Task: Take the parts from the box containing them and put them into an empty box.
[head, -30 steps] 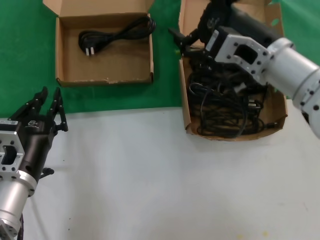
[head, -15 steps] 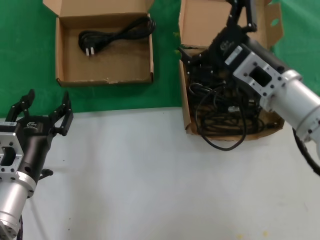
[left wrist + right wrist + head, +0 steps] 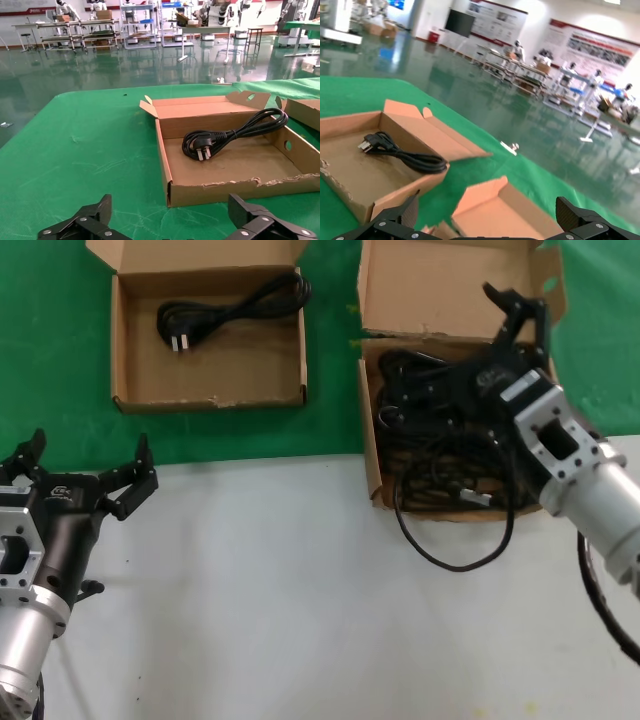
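Note:
The deep cardboard box (image 3: pixel 440 290) with the tall holed flap stands at the right and holds a tangle of black power cords (image 3: pixel 440 440). One cord loop (image 3: pixel 455 560) hangs over its front wall onto the white table. My right gripper (image 3: pixel 520 320) is open and empty above the back right of this box; the right wrist view shows its jaws (image 3: pixel 489 212) wide apart. The low-walled box (image 3: pixel 210 335) at the left holds one cord (image 3: pixel 235 310), also in the left wrist view (image 3: pixel 225 135). My left gripper (image 3: pixel 88 455) is open and empty on the near side of that box.
Both boxes stand on a green mat (image 3: pixel 330 360); the near part is white table (image 3: pixel 280 600). The low box's torn front wall (image 3: pixel 240 185) faces my left gripper (image 3: pixel 171 212). A strip of green mat separates the two boxes.
My right gripper has moved from the deep box's back left to its back right. A cord loop has come out over the front wall. My left gripper has opened wide.

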Robot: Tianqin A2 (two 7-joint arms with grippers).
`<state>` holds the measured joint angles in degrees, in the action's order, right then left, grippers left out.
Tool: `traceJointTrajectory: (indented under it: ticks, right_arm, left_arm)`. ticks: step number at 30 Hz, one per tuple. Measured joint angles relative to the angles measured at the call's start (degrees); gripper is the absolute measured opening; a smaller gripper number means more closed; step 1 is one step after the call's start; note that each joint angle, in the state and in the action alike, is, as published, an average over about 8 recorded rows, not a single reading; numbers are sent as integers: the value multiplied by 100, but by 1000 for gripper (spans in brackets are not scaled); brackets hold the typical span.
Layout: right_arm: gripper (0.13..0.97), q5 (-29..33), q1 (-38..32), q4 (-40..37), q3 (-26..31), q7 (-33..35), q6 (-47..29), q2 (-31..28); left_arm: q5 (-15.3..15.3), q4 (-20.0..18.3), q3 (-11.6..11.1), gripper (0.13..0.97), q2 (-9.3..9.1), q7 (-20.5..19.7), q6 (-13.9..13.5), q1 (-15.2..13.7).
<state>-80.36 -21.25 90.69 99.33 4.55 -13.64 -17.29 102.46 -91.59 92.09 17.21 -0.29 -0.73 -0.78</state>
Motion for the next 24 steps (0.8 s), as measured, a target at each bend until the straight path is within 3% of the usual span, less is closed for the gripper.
traceJointTrajectory:
  ticks: [11, 24]
  right_arm:
    - [966, -691, 645, 30, -233, -137, 413, 3]
    - [966, -1504, 1406, 65, -507, -300, 901, 7]
  left_arm:
    - [20, -3, -13, 901, -1, 9, 22, 24]
    - [44, -6, -28, 960, -1, 19, 48, 51]
